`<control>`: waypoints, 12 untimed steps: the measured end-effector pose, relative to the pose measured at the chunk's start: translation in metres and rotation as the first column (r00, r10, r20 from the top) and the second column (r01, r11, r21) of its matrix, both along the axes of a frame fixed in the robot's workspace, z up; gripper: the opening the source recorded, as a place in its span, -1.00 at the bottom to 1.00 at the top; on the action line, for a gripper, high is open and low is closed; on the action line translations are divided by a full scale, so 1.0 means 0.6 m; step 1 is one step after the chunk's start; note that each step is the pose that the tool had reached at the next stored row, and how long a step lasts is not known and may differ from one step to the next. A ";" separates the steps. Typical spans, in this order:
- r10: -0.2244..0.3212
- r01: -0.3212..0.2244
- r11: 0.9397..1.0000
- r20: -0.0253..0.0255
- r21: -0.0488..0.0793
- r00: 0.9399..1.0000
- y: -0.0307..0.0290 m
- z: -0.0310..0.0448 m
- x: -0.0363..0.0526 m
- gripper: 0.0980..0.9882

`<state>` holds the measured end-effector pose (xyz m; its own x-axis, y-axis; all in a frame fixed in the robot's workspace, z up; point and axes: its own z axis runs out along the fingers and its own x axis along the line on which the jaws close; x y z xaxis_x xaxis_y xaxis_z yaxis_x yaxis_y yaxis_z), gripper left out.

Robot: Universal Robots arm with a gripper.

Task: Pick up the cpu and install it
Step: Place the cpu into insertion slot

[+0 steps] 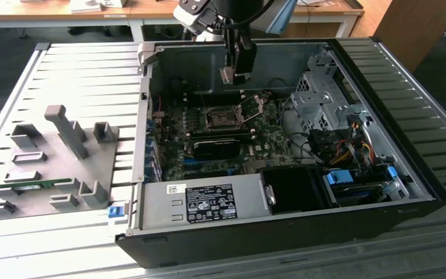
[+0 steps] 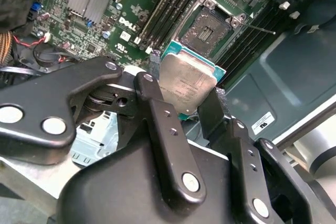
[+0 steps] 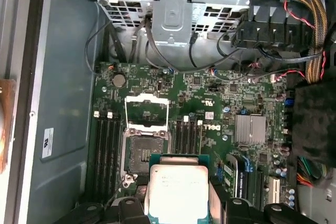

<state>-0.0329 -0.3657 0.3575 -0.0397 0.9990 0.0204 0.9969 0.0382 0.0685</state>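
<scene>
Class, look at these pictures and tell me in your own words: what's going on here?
The robot arm's hand grips the cpu by its edges and holds it over the open computer case, above the motherboard. The socket stands open and empty with its latch frame raised. The cpu is not yet seated in it.

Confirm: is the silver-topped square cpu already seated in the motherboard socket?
No, the end effector grips the silver-topped square cpu above the open, empty socket.

Lab: slatted bench (image 1: 83, 70), opened computer case (image 1: 285, 232), desks (image 1: 45, 14).
</scene>
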 end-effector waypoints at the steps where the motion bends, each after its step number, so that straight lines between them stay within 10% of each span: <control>1: 0.000 0.000 1.000 0.000 0.000 1.000 0.0014 -0.001 0.000 -0.01; 12: 0.000 0.000 1.000 -0.002 0.000 1.000 0.0227 -0.030 0.001 -0.01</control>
